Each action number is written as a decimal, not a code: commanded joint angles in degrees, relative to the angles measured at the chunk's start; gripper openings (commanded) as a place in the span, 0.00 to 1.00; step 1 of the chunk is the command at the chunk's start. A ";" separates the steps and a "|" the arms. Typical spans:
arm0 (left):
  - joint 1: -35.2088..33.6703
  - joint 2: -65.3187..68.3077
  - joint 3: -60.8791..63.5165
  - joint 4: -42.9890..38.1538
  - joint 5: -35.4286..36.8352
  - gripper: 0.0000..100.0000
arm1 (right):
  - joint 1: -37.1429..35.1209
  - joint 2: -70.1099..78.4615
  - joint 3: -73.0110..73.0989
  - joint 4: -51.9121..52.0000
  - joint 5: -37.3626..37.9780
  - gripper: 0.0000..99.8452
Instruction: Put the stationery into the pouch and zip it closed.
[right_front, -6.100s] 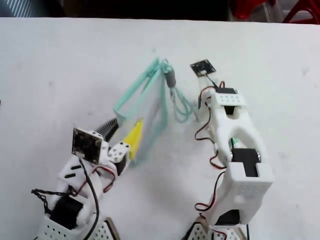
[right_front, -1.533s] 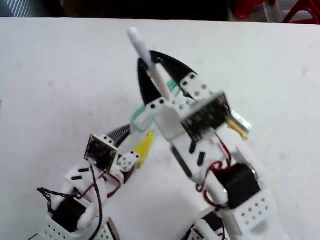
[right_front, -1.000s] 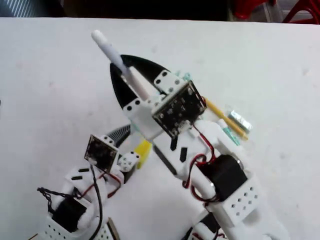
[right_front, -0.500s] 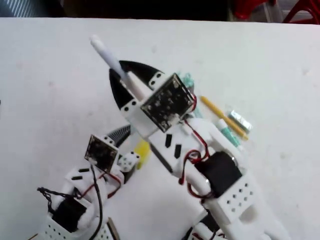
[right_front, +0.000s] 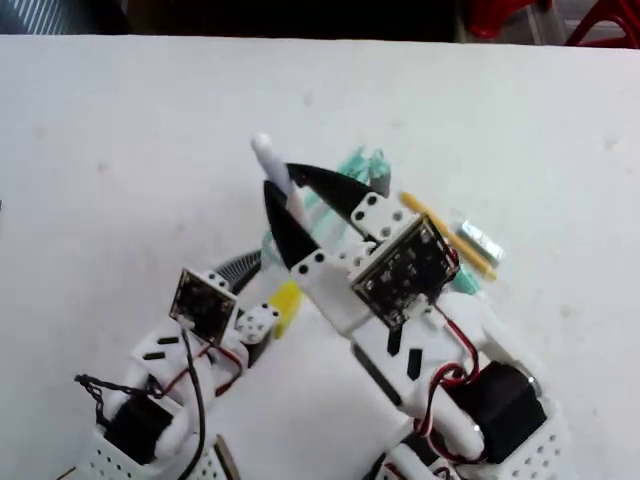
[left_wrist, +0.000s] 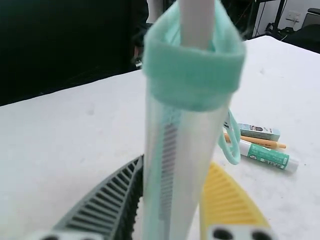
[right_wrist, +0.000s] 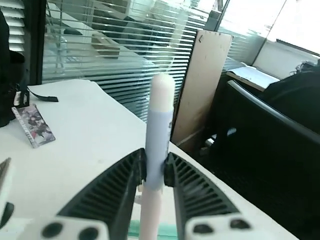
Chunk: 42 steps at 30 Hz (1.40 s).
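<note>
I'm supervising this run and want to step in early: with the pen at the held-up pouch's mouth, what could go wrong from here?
The pouch is soft and only pinched by the left hand; pushing the white pen down could buckle it or tug it free. The right hand grips the pen mid-shaft, so an early release might let it tip out. The pencil lies close by and could be swept.

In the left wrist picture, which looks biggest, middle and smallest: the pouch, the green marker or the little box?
1. pouch, though it sits nearest the camera.
2. green marker.
3. little box, nearly the marker's size, so those two are unsure.
</note>
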<state>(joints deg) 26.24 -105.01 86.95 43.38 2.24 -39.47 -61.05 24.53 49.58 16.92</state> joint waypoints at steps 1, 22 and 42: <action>0.66 0.57 -0.18 0.35 -0.62 0.17 | 5.41 0.48 -0.44 0.40 0.00 0.02; 0.66 0.57 -0.18 0.35 -0.53 0.17 | 12.26 7.87 -0.44 12.44 0.09 0.02; 0.66 0.57 -0.09 0.35 -0.44 0.17 | 6.64 8.40 -4.04 15.08 -0.70 0.02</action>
<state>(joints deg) 26.33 -105.01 86.95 43.38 2.24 -31.82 -52.70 23.03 65.05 14.73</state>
